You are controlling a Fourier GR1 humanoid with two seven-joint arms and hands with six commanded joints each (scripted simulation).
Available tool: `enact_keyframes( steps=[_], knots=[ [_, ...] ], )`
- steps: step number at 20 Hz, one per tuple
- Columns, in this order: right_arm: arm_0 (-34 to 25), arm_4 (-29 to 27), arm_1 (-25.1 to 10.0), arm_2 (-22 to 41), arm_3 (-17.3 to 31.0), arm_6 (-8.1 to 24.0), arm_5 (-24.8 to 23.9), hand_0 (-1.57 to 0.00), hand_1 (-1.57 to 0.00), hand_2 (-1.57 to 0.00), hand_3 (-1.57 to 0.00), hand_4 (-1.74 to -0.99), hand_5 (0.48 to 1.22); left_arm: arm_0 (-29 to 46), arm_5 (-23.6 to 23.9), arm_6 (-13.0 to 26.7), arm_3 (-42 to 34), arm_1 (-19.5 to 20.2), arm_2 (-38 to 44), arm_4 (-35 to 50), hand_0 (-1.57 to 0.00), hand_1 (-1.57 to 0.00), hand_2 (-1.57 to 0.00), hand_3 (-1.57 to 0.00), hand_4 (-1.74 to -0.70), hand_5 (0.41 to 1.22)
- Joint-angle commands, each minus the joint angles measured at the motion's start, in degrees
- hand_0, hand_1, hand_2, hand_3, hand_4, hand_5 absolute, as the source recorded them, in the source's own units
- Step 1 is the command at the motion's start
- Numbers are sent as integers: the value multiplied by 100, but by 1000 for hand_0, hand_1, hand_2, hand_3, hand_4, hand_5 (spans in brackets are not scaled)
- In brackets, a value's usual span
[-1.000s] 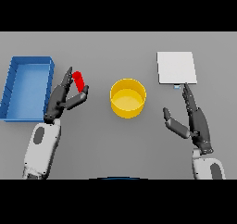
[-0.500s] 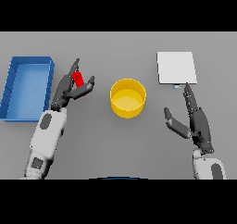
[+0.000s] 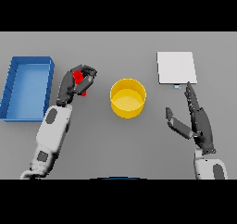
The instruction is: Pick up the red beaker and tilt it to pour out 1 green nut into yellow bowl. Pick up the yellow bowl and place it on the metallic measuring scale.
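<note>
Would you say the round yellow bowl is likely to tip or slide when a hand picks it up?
The round yellow bowl looks wide and low, so probably stable. Its smooth walls may slip. It appears rigid and likely light.

Red beaker: small, largely covered by dark fingers curled round it, on the surface, left of the bowl; its tilt cannot be judged. Yellow bowl: round, upright, open side up, resting mid-surface, apart from the beaker. Metallic measuring scale: flat pale square plate, lying right of and beyond the bowl, bare.
</note>
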Motion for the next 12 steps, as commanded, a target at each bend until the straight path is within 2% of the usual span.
enact_keyframes(
  steps=[1,3,4,5,6,8,12],
  knots=[
    [8,41,48,40,30,14,-23,1,1,1,1,-1287,684,-2,74,-213,64,-22,-27,-99,-1001,-1014,-1023,-1018,-1440,1047],
    [-124,11,7,-6,58,167,-9,1,1,1,1,-1291,684,-7,80,-375,94,-90,11,-124,-1206,-1214,-1220,-1217,-1445,1109],
    [-128,20,43,9,89,121,-27,1,1,1,1,-1293,682,-70,90,-358,165,-86,50,-145,-1279,-1286,-1290,-1288,-1447,1132],
    [-142,-7,37,-11,176,131,-1,1,1,1,1,-1296,681,-36,133,-513,152,-109,60,-170,-1338,-1343,-1347,-1344,-1506,1132],
    [-156,-49,51,-18,193,55,20,1,1,1,1,-1303,682,-12,149,-633,140,-133,60,-134,-1384,-1388,-1391,-1390,-1553,1129],
    [-176,7,12,1,257,-108,40,1,1,1,1,-1288,679,-14,151,-612,94,-102,71,-21,-1452,-1454,-1456,-1455,-1621,1117],
    [-191,162,43,68,260,-134,-40,1,1,1,1,-1254,667,-87,272,-574,-241,-14,-44,61,-1522,-1523,-1524,-1523,-1692,1100]
  ],
)
